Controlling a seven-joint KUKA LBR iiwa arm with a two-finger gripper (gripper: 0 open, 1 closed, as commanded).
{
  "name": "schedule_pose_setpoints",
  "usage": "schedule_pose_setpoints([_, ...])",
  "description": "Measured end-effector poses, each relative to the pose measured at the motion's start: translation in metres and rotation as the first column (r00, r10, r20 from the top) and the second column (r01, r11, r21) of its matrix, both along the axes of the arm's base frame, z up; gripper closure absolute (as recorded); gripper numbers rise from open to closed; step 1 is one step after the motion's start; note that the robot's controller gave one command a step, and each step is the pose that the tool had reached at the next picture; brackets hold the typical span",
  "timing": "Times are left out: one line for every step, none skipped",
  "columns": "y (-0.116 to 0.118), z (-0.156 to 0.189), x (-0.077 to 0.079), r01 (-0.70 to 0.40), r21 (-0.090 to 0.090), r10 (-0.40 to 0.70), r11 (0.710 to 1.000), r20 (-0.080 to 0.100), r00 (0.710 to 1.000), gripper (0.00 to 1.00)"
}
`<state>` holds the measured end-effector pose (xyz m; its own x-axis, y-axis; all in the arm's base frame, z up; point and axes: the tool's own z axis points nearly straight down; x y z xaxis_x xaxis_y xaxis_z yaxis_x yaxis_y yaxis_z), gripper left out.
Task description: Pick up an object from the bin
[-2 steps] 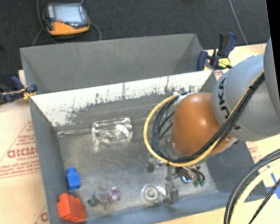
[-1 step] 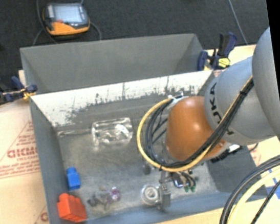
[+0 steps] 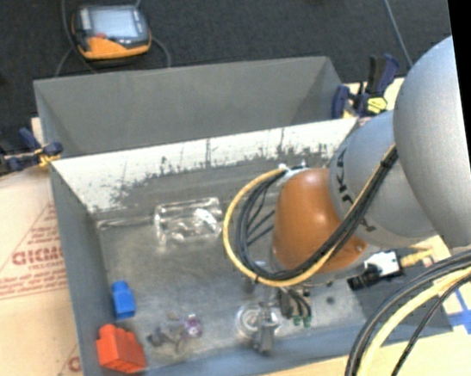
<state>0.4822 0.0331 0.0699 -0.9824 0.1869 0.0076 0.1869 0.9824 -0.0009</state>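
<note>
Our pincer sits low in the bin, close to the near wall and right of the middle, under the arm's orange cover. We cannot tell whether it is apart, together or clamped on anything, because the wrist hides it.

Reading from the left, an orange-red block lies in the near left corner, with a smaller blue block just beyond it. Next comes a little huddle of dark grey and purple bits on the floor, and farther back a clear plastic piece, see-through and crinkled. Right at the pincer lies the thing we judge to be in hand: a small pale glassy object, roundish and shiny, hard to make out against the grey floor. We cannot say that it is gripped.

As we judge the risks, the object looks smooth and slight, so it may slip or squirt sideways under pressure. It also lies near the front wall, so the pincer could scrape that wall or pin the object against it. The cable loop by the wrist could snag the clear plastic piece on the way up.
</note>
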Motion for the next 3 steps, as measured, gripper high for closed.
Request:
schedule_pose_setpoints([-0.002, 0.000, -0.005, 0.137, -0.001, -0.137, 0.991, 0.001, 0.991, 0.00])
schedule_pose_setpoints([-0.002, 0.002, -0.004, 0.137, -0.001, -0.137, 0.991, 0.005, 0.991, 1.00])
schedule_pose_setpoints([-0.003, 0.030, -0.003, 0.135, 0.000, -0.135, 0.991, 0.012, 0.991, 1.00])
